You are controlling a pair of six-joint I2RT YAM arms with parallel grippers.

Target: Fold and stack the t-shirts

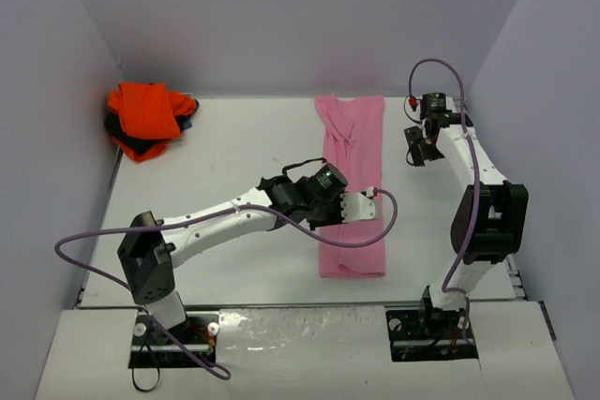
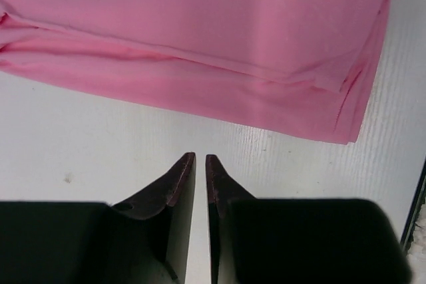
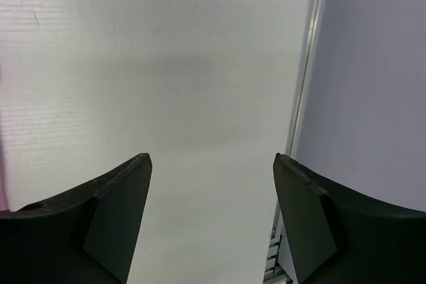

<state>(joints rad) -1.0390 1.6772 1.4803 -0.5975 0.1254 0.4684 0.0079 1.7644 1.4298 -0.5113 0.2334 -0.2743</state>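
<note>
At pink t-shirt [image 1: 352, 128], left arm [image 1: 216, 222] outstretched

Orange t-shirt in far left corner — pink t-shirt [image 1: 354, 133] in middle

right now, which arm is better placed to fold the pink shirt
Left: the left gripper is shut at the edge of the pink shirt, while the right gripper hangs open over the table by the wall.

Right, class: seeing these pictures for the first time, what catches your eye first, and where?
A pink t-shirt, folded into a long strip, lies centrally on the table. A bright orange t-shirt is crumpled in the far left corner. The left gripper, shut and empty, is beside the pink shirt's edge.
</note>
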